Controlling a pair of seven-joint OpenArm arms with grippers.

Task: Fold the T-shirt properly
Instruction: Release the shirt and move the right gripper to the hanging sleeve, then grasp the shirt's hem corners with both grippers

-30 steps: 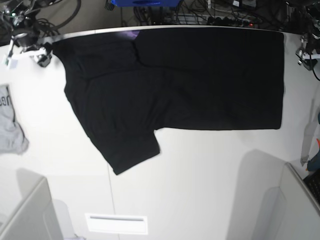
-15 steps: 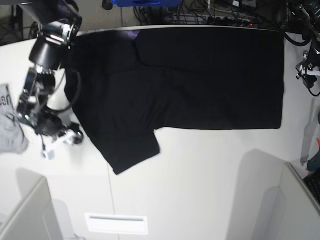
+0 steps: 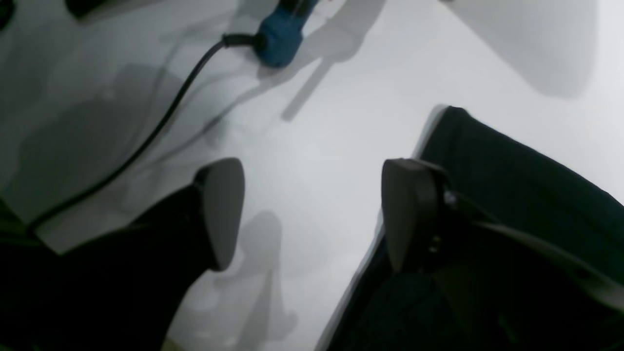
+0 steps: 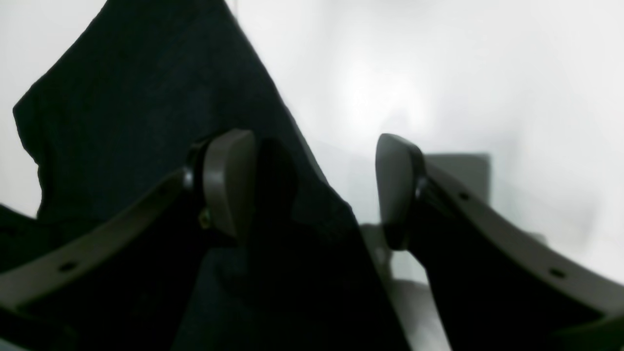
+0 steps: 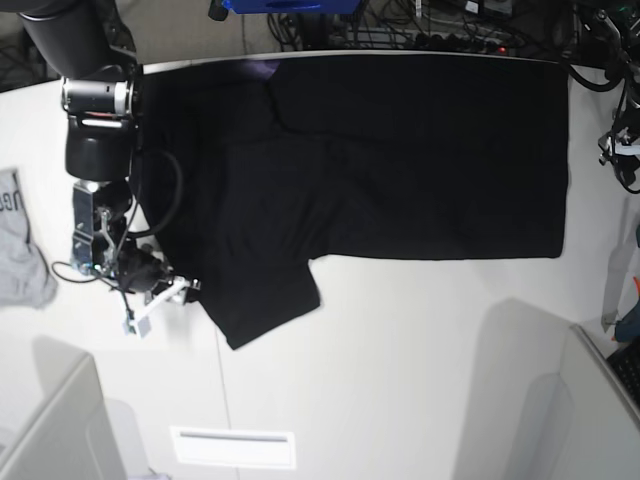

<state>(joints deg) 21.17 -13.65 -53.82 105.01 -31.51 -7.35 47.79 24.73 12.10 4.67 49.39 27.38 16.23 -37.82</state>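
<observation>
The black T-shirt [image 5: 400,150] lies spread flat across the far half of the white table, one sleeve [image 5: 260,300] pointing toward the near left. My right gripper [image 5: 158,307] hangs low at that sleeve's left edge. In the right wrist view the right gripper [image 4: 312,187] is open. Its left finger [image 4: 229,180] is over the T-shirt [image 4: 146,112] and its right finger [image 4: 397,190] over bare table. My left gripper [image 5: 622,150] sits just off the shirt's right edge. In the left wrist view the left gripper [image 3: 314,212] is open and empty, with the T-shirt's edge [image 3: 512,185] beside its right finger [image 3: 409,209].
A small grey garment [image 5: 20,250] lies at the table's left edge. A white label strip [image 5: 233,447] sits near the front. Grey partitions [image 5: 590,420] rise at both near corners. Cables [image 5: 400,30] crowd the far edge. A blue tool with a black cord [image 3: 280,31] lies right of the shirt.
My right arm swung from the far left corner down along the shirt's left side to the lower sleeve. The left gripper shifted slightly nearer along the right edge. The shirt has not moved.
</observation>
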